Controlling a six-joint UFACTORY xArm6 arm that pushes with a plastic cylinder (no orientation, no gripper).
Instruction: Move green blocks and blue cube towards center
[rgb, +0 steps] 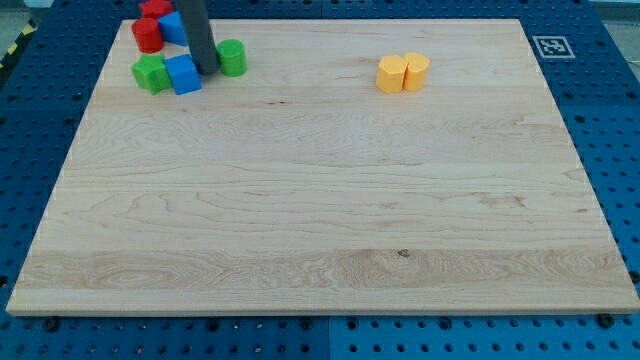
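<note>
1. Two green blocks sit near the table's (320, 250) top-left corner: an irregular, star-like green block (151, 73) furthest to the view's left, and a green cylinder (232, 57) further right.
2. Two blue blocks: a blue cube (184, 74) touching the star-like green block's right side, and a second blue block (173, 27) above it, its shape partly hidden by the rod.
3. Two red blocks lie at the very top left: a red cylinder (147, 35) and another red block (155, 8) cut off by the view's top edge; its shape cannot be told.
4. Two yellow blocks, well apart to the view's right and touching each other: the left yellow block (391, 74) and the right yellow block (416, 71).
5. The rod comes straight down from the view's top. My tip (204, 71) rests between the blue cube and the green cylinder, just beside both.
6. This arm carries no claw, so nothing is clenched or released; the tip only touches the table.
7. The left cluster crowds the table's top and left edges. Bare wood stretches across the centre, the bottom and the right.
</note>
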